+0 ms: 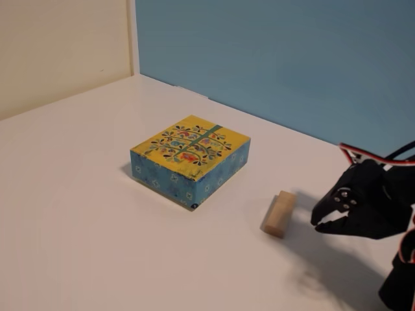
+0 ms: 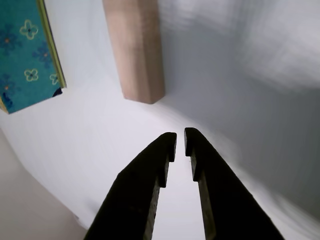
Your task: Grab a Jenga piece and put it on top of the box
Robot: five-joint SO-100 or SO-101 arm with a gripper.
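The Jenga piece, a small pale wood block, lies on the white table to the right of the box, which has a yellow tree-patterned top and blue sides. In the wrist view the Jenga piece lies ahead of the fingertips and a corner of the box shows at the upper left. My black gripper hovers just right of the block, apart from it. Seen from the wrist, the gripper has its fingers nearly together with only a thin gap and nothing between them.
The white table meets a cream wall at the left and a blue wall behind. Red and black cables run along the arm at the right edge.
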